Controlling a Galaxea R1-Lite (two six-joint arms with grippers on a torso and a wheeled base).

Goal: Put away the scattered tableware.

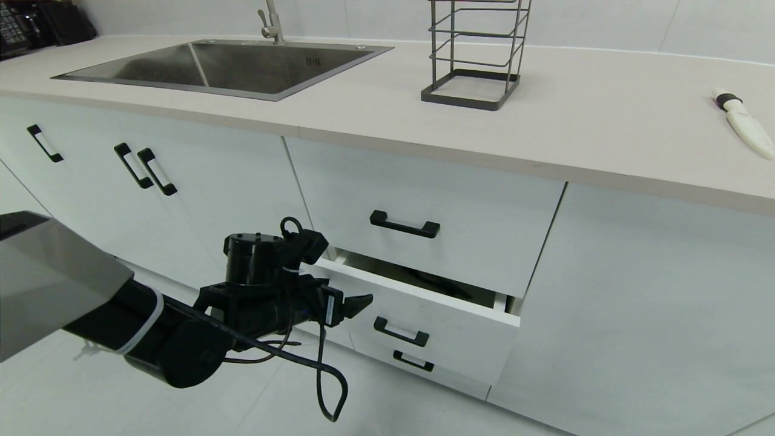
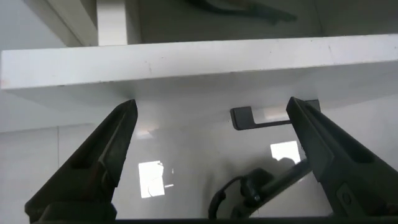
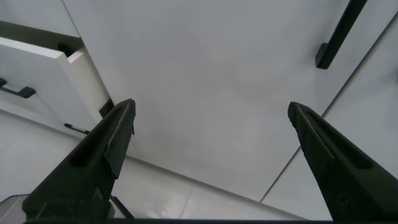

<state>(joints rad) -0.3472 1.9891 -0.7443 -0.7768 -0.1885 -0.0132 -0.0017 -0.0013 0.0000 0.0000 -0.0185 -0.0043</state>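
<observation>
White is most of what I get back. The drawer [image 1: 424, 309] stands pulled partway out of the cabinets. Its top edge sits forward of the shut drawer front [image 1: 436, 200] above it, leaving a narrow dark gap. Through that gap a dark utensil [image 1: 433, 281] lies inside the drawer; I cannot tell what kind.

My left gripper [image 1: 354, 304] hangs just in front of the drawer's left corner, apart from the panel, fingers spread wide with nothing between them. On the left wrist camera the drawer's top edge runs across just beyond the fingertips, and its handle [image 2: 273, 117] lies near one finger [image 2: 311, 137], untouched. A cable [image 1: 330, 387] loops down from that arm over the floor [image 1: 424, 412] in front of the drawer, where I have room.

My right gripper [image 3: 211, 106] is released too, fingers wide, facing a plain cabinet door [image 3: 205, 74] just to the right of the drawer.

The knife [image 1: 746, 124] lies on the counter [image 1: 605, 133], well above and to the right of the drawer, back from the front edge. A wire rack [image 1: 463, 102] stands on the counter above the drawer, and the sink [image 1: 181, 82] is above and to its left.
</observation>
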